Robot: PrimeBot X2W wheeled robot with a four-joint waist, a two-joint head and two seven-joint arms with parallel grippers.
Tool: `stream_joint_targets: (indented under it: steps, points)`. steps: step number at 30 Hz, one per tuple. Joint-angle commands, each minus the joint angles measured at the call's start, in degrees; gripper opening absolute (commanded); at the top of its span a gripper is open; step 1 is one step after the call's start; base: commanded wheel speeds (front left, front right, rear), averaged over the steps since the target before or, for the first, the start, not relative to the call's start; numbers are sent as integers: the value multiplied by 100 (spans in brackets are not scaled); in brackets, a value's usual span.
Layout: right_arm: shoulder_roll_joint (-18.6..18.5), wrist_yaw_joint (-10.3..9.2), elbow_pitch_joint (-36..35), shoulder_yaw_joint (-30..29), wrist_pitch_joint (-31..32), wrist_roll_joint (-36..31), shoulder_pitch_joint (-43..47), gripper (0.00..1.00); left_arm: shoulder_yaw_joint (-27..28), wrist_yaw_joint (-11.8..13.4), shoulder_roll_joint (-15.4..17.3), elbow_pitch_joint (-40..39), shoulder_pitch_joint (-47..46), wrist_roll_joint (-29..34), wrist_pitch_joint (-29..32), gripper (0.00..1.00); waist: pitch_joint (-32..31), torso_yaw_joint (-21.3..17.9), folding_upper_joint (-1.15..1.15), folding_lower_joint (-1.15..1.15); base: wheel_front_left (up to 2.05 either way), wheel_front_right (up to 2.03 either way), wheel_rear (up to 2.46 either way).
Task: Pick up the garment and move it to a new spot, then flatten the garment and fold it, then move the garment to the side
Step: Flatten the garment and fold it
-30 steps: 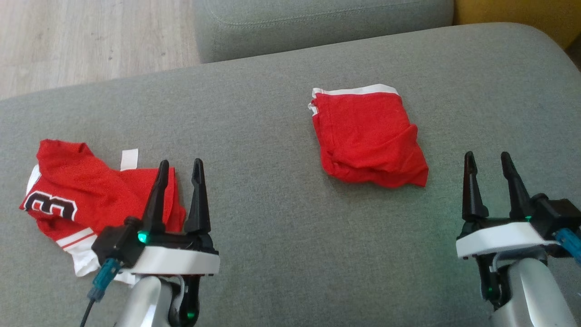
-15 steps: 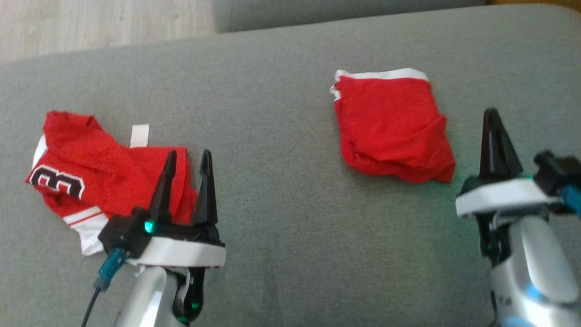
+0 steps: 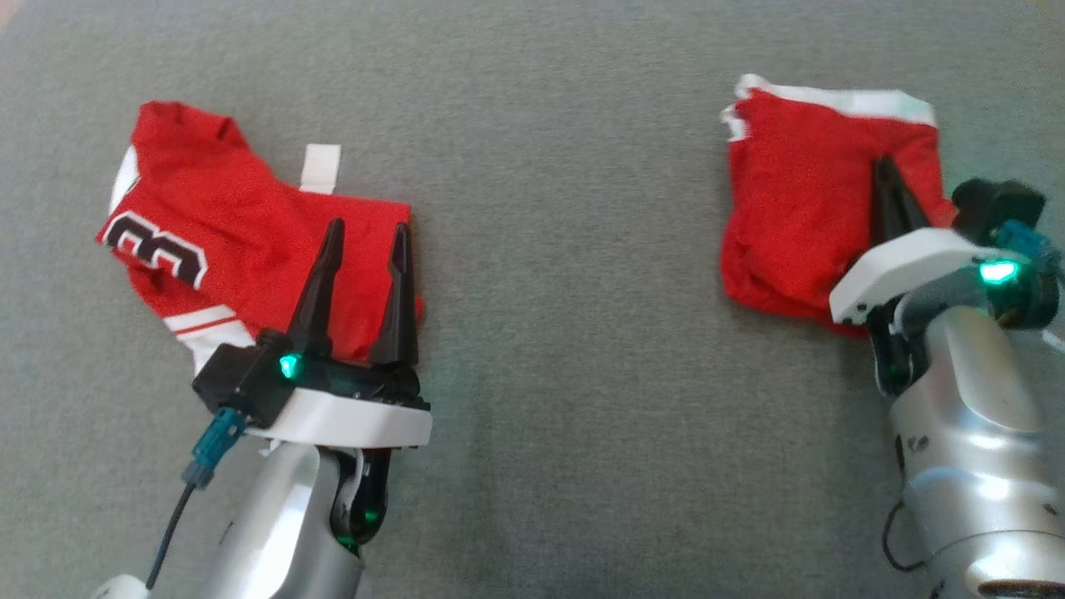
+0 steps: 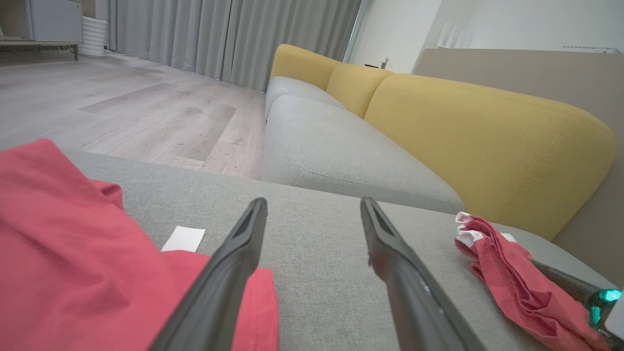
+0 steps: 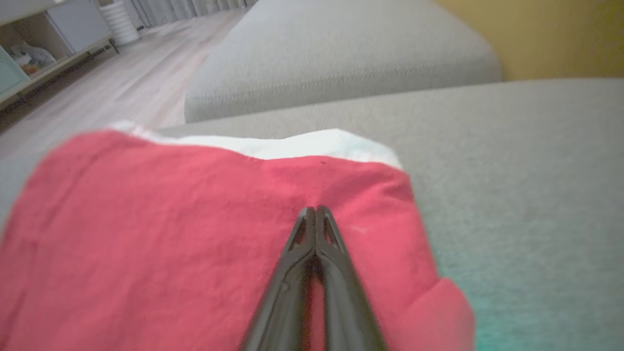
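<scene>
I see a grey sofa seat [image 3: 582, 249], yellow back cushions [image 4: 487, 131], a wooden floor [image 4: 122, 107] and grey curtains [image 4: 219, 34] beyond.

A red jersey [image 3: 241, 233] lies crumpled and loosely folded on the left of the grey cushion [image 3: 566, 333]. A black-and-white numeral 3 shows at its left end, white striped trim runs along its near edge, and a white tab sticks out at its far edge. Well apart on the right lies a red garment [image 3: 790, 208], folded into a rough square, with a white band along its far edge and a rumpled near edge.
</scene>
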Motion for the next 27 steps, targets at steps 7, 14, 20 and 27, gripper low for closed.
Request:
stream_joint_targets:
  steps: [7,14,20,27]
  points:
    - [-31,-4,648,130,-538,-203,-343,0,98,6,42,-127,-206,-89,-54,100,2,198,0,-2,0,0,0]
    - [59,-4,628,698,-738,-140,-624,0,61,30,42,-130,-150,-102,-54,100,-140,174,0,-2,0,0,0]
    - [64,-4,936,1662,-743,243,-563,0,6,35,42,-103,-196,-111,-54,100,-173,217,0,-2,0,0,0]
    - [64,-4,1345,2444,-744,732,-474,0,46,76,42,-65,-124,-91,-54,100,-310,190,0,-2,0,0,0]
